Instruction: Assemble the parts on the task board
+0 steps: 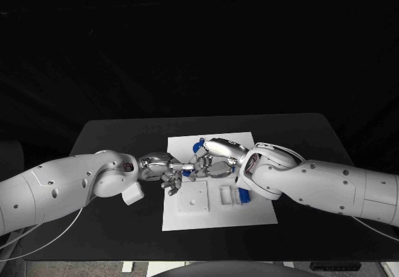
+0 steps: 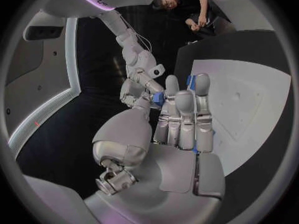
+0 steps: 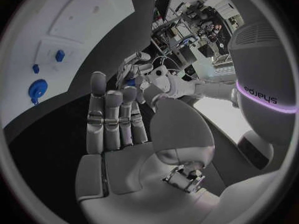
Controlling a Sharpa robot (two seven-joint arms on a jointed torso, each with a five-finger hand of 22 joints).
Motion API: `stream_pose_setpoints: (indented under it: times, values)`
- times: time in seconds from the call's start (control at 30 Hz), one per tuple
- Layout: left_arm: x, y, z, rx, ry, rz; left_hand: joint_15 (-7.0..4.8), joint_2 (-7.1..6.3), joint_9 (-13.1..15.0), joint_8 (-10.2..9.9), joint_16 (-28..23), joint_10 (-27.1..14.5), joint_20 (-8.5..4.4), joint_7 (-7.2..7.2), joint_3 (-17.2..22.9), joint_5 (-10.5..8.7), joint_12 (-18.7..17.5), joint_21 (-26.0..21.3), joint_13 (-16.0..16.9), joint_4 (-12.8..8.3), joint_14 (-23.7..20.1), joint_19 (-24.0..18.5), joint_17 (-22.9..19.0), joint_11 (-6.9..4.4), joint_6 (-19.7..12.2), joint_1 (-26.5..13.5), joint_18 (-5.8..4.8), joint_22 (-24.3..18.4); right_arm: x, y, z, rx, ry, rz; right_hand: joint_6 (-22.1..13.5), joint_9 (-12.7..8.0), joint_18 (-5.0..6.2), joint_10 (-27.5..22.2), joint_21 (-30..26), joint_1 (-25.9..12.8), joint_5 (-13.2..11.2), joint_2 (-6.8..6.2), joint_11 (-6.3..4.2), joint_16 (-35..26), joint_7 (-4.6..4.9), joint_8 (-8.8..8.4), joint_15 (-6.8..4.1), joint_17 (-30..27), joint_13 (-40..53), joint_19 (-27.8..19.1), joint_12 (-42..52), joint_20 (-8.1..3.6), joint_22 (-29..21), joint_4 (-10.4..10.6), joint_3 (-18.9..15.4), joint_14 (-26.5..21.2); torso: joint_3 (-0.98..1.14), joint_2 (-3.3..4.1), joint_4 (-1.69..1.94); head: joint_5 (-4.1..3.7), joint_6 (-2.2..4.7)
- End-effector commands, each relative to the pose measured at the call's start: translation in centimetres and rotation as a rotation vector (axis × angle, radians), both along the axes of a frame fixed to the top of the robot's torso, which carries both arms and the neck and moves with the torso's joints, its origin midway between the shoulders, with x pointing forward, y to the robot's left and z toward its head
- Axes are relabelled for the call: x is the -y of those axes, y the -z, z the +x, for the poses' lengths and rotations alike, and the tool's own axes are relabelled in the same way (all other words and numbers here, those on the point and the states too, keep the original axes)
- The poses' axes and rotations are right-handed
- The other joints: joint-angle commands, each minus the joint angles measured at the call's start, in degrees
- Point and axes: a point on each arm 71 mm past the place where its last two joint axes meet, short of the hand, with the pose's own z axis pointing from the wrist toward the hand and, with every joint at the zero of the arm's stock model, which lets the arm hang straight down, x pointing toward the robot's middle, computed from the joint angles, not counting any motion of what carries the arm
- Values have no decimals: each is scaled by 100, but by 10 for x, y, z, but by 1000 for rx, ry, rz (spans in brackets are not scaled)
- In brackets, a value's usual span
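Small blue part (image 1: 188,171) between the two hands above the middle of the white task board (image 1: 249,216); who carries it, cannot tell. Left hand (image 1: 166,171) meets right hand (image 1: 214,158) fingertip to fingertip over the board, at the part. More blue parts: one at the board's far edge (image 1: 199,141), one long piece (image 1: 244,196) near the right forearm, beside a white slotted block (image 1: 226,195). White square block (image 1: 193,198) just beside it. Board sits mid black table (image 1: 116,231).
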Motion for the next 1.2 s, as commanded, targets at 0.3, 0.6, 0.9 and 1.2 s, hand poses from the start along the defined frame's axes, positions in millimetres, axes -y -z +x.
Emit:
stream_pose_setpoints:
  times: [0.3, 0.6, 0.9, 1.2]
  values:
    - [-2, -2, 1, -8, -2, -12, 46, -95, 0, 47, -31, -17, 25, -28, -10, -6, 41, -33, -11, -97, 4, 9, -8, 22, -20, -8, 68, 105, 2, 4, -1, -10, -15, -26, 174, 34, -10, 47, -5, 15, -4, 56, 10, 36, -105, 42, -3, 14, 15, 32, 13, 1, 21, -4, 19, 40, 5, 1, -2, -3, 1]
    - [-3, -2, 1, -9, -1, -5, 44, -7, -2, 64, -35, -17, 25, -34, 53, -6, 40, -40, -14, -145, 3, 10, -12, 19, -17, 46, 67, 104, 1, 4, -2, -12, -18, -26, 174, 34, -10, 47, -5, 15, -4, 56, 10, 36, -105, 42, -3, 14, 15, 32, 13, 1, 21, -4, 19, 40, 2, 3, 0, -16, 2]
    - [-3, -2, 0, -11, 6, -12, 20, 335, 91, 273, -35, -45, 13, -124, 398, 2, 49, -51, -11, -477, -9, -3, -14, -25, 142, 572, 56, 104, 1, 4, -1, -17, -19, -31, 174, 34, -10, 47, -5, 15, -4, 56, 10, 36, -105, 42, -3, 14, 15, 32, 13, 1, 21, -4, 19, 40, -1, -1, 1, -17, 0]
    - [-4, -3, 0, -20, 0, -36, -9, 602, 883, 1215, -19, -82, -22, -189, 938, -3, 47, -61, -38, -1053, -45, -28, -18, -61, -310, 1022, 20, 111, 1, 5, -2, -22, -22, -35, 169, 33, -12, 43, -31, 14, -13, 53, 12, 9, -104, 41, -2, 3, 13, 36, -9, 1, 42, 2, 30, 30, -1, 0, -2, -14, -3]
